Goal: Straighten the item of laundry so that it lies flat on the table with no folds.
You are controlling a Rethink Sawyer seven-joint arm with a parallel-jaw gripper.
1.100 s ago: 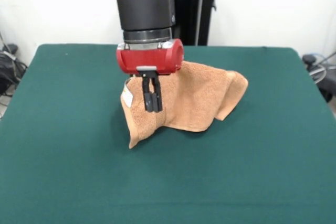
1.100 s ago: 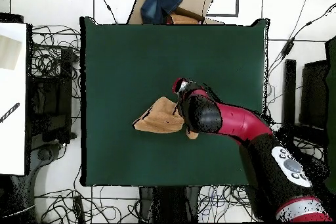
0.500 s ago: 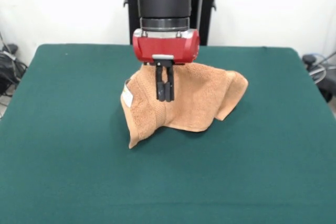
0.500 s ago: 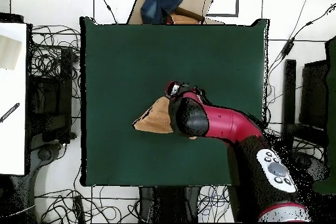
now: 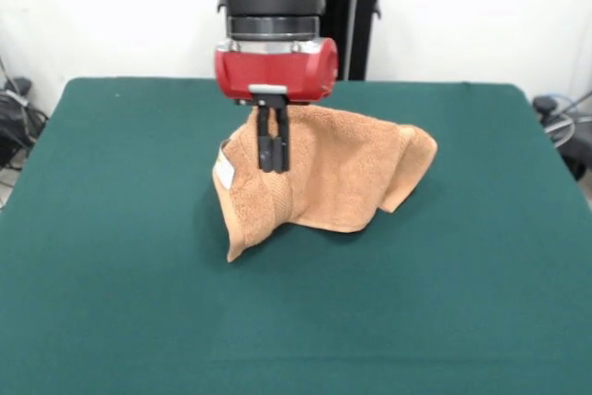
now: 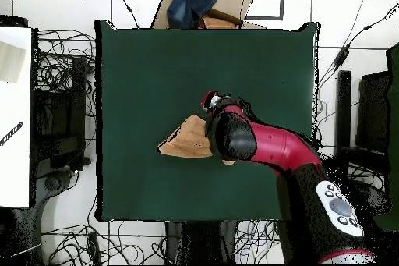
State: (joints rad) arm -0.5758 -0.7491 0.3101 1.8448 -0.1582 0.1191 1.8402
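Observation:
The item of laundry (image 5: 342, 173), an orange-tan towel, lies crumpled near the middle of the green table (image 5: 139, 302). One end is folded over at the right, a corner points toward the front, and a small white label (image 5: 224, 171) shows on its left edge. My gripper (image 5: 270, 166) hangs over the towel's left part, its two black fingers pressed together and shut on nothing. In the overhead view the arm's wrist (image 6: 234, 134) covers the gripper and the right end of the towel (image 6: 183, 140).
A cardboard box with a blue cloth (image 6: 199, 5) sits beyond one table edge in the overhead view. A white surface (image 6: 15, 115) and tangled cables (image 6: 62, 83) lie beside the table (image 6: 156, 60).
The gripper swung right over the towel, then back left and slightly up, staying shut. The towel keeps the same shape and place.

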